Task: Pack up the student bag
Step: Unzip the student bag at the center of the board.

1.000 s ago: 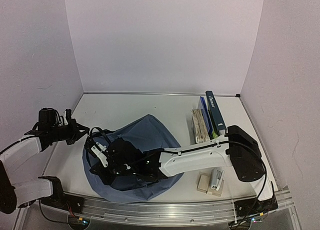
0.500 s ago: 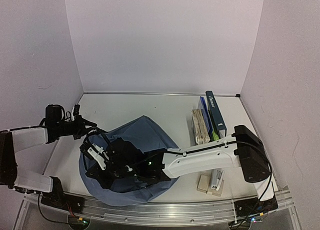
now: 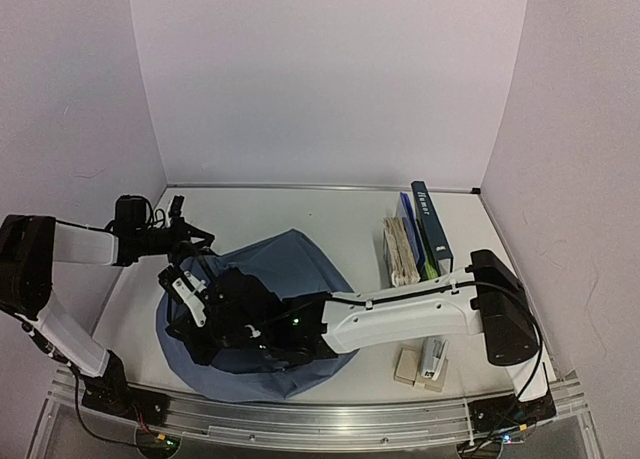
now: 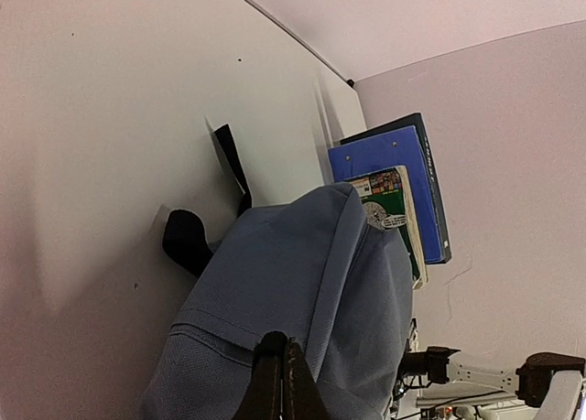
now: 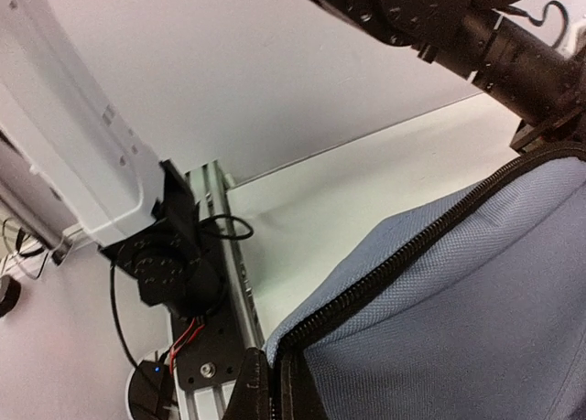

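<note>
The student bag point(image 3: 300, 269), slate-blue fabric with a dark zipper point(image 5: 430, 237), lies at the table's front left. My right gripper point(image 3: 180, 314) reaches across it to its near left corner. In the right wrist view the right gripper point(image 5: 271, 383) is shut, and the end of the zipper and the fabric edge run in between its fingers. My left gripper point(image 3: 203, 243) is at the bag's far left edge. It point(image 4: 279, 360) is shut with a small black tab of the bag between its fingers, and its tips are at a seam of the bag point(image 4: 302, 283). Dark straps point(image 4: 188, 242) stick out from under the bag.
Several books point(image 3: 415, 239) stand in a row at the right, a blue one point(image 4: 394, 177) outermost. A small beige box with a white item point(image 3: 425, 362) lies at the front right. The left arm's base point(image 5: 169, 264) and the metal rail point(image 5: 220, 347) are close to the bag's corner.
My left arm has swung in from the left wall, its shut gripper now at the bag's far left edge. The right gripper and the bag's corner shifted slightly left.
</note>
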